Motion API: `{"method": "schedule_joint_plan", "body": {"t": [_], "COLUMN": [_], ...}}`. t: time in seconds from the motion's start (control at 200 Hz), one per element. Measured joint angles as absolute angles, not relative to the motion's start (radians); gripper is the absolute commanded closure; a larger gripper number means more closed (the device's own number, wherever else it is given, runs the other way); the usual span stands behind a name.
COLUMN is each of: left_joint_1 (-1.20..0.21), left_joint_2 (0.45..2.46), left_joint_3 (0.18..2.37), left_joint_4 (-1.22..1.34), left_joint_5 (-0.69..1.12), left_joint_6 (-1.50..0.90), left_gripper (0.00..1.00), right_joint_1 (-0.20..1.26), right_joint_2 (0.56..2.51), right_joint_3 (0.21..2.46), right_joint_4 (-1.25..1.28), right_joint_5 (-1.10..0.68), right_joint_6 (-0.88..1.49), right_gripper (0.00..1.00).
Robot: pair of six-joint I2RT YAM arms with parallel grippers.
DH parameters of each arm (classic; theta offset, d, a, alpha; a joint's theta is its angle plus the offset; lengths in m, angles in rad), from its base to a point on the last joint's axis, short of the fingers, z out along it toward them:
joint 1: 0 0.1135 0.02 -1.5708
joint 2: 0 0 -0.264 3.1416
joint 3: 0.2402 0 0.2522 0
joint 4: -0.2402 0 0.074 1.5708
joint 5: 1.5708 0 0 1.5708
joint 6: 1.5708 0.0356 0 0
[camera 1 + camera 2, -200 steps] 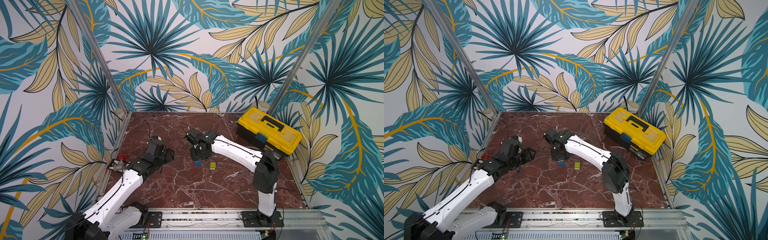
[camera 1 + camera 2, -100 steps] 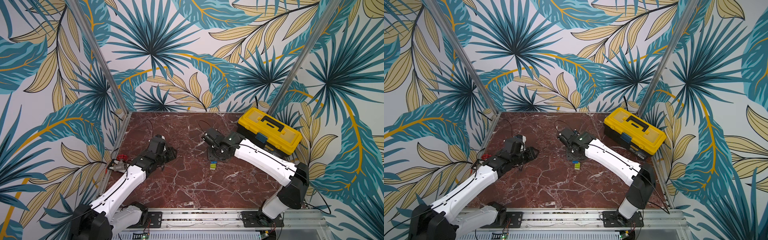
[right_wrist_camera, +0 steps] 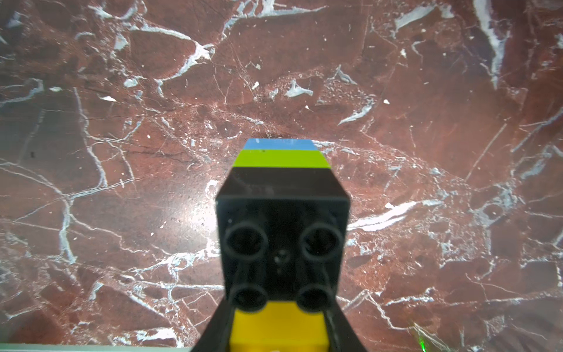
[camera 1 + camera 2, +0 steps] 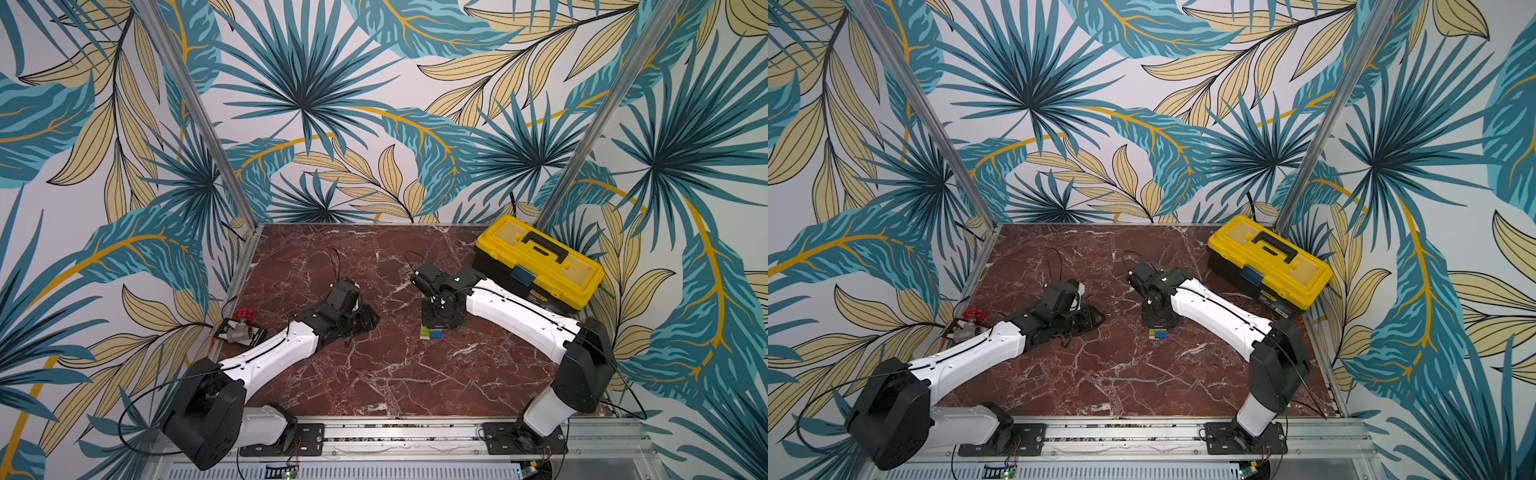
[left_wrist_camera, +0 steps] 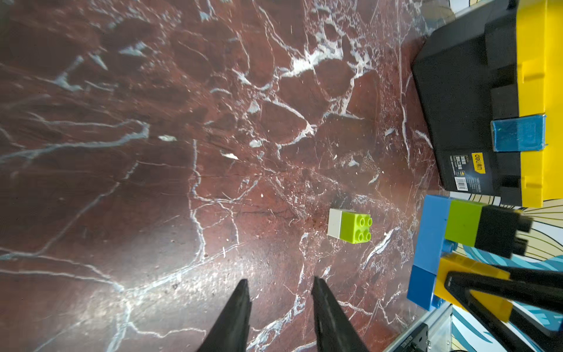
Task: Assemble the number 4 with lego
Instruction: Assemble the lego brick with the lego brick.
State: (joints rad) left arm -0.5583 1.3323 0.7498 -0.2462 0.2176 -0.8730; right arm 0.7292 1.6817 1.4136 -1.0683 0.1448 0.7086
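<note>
My right gripper (image 3: pixel 278 307) is shut on a yellow brick (image 3: pixel 278 327) of a joined lego piece. That piece has a long light-blue bar (image 5: pixel 429 240), a dark-blue brick (image 5: pixel 422 288), a lime-green brick (image 5: pixel 463 224) and a black brick (image 3: pixel 281 231) at its end. In both top views it points down at the table, with blue (image 4: pixel 436 334) showing under it. Beside it on the marble lies a lime-green brick joined to a white one (image 5: pixel 350 227). My left gripper (image 5: pixel 280 283) faces that pair from a short distance, open with nothing between its fingers.
A big yellow and black toolbox (image 4: pixel 540 266) stands at the back right, close behind the right arm. A red-handled valve on a small block (image 4: pixel 239 326) lies at the table's left edge. The table is dark red marble (image 4: pixel 395 374).
The right arm has swung right, carrying the joined bricks over to the green-and-white pair. The left gripper's jaws have narrowed and it has edged forward.
</note>
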Motion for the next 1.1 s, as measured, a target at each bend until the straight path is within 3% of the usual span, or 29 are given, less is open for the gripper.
{"method": "schedule_joint_plan", "body": {"t": [0.325,1.096], "left_joint_1": [-0.568,-0.58], "left_joint_2": [1.381,1.409], "left_joint_3": [0.743,0.718], "left_joint_4": [-0.175,-0.145], "left_joint_5": [0.238,0.252], "left_joint_6": [-0.909,-0.933], "left_gripper": [0.64,0.64], "right_joint_1": [0.729,0.688], "right_joint_2": [1.813,1.848], "right_joint_3": [1.461,1.462], "right_joint_4": [-1.069,-1.037], "right_joint_5": [0.126,0.07], "right_joint_6": [0.719,0.745], "right_gripper": [0.9,0.89]}}
